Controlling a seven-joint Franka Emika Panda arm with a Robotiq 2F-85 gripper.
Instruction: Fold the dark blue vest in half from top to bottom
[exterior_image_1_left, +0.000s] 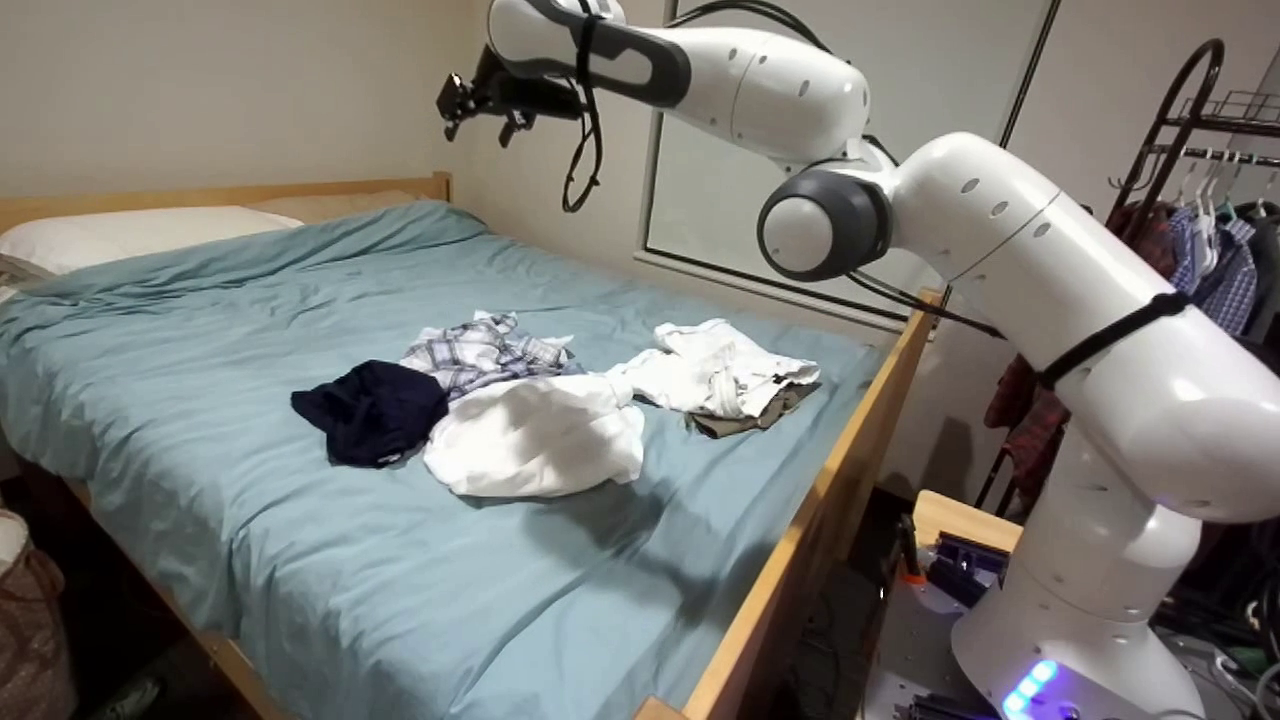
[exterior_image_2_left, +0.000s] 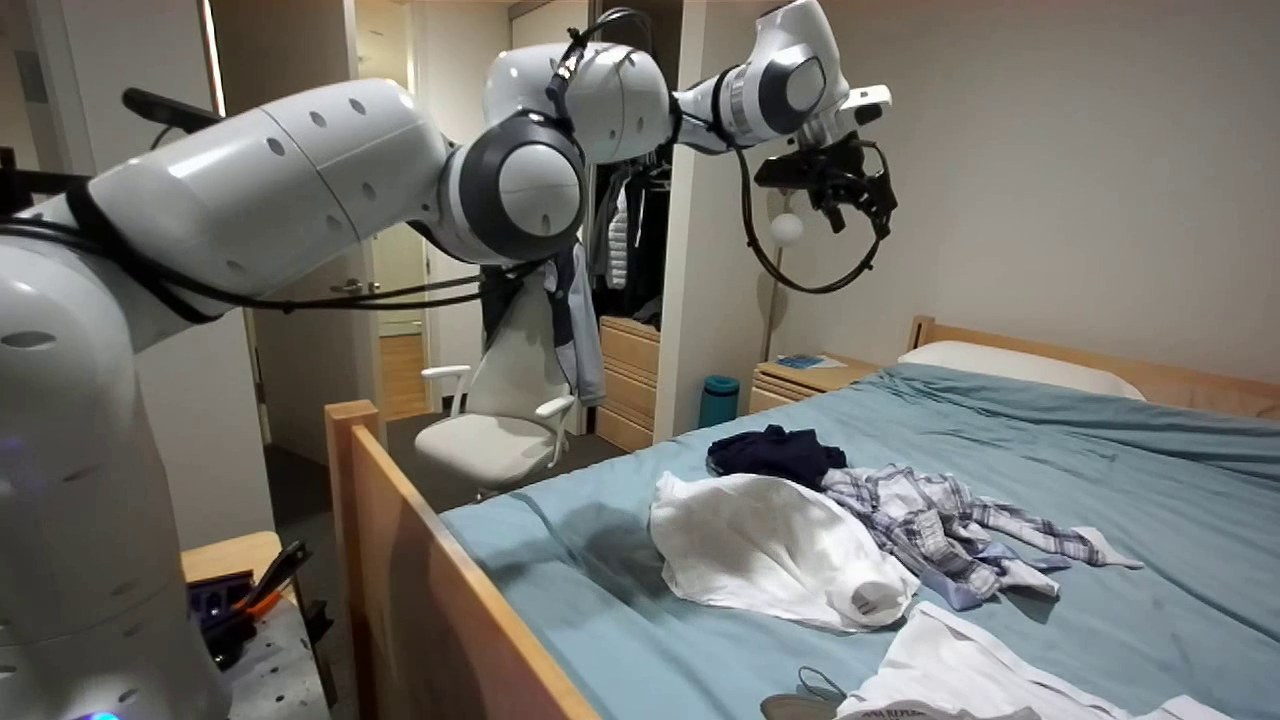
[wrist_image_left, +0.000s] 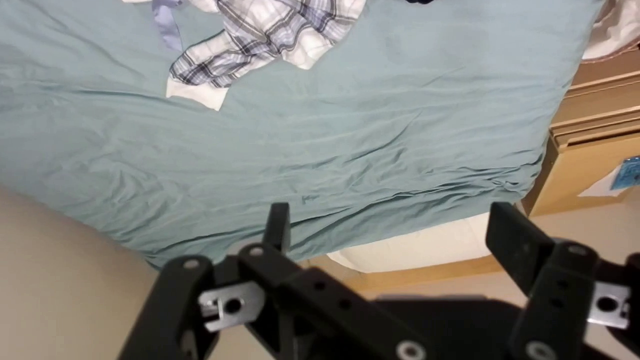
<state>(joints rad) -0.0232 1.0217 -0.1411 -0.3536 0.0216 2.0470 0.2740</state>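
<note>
The dark blue vest (exterior_image_1_left: 375, 415) lies crumpled in a small heap on the blue-green bed cover, and it also shows in an exterior view (exterior_image_2_left: 776, 455). In the wrist view only a dark sliver (wrist_image_left: 420, 1) shows at the top edge, probably part of the vest. Its armholes and layers cannot be made out. My gripper (exterior_image_1_left: 478, 135) is high above the bed, well away from the vest, and also shows in an exterior view (exterior_image_2_left: 860, 222). In the wrist view the fingers (wrist_image_left: 389, 215) are wide apart with nothing between them.
A blue-white plaid cloth (exterior_image_1_left: 480, 355) and a white garment (exterior_image_1_left: 540, 440) lie against the vest. Another white garment (exterior_image_1_left: 720, 370) lies on a brown item (exterior_image_1_left: 745, 418) near the wooden footboard (exterior_image_1_left: 830, 490). A pillow (exterior_image_1_left: 150, 238) lies at the bed's head.
</note>
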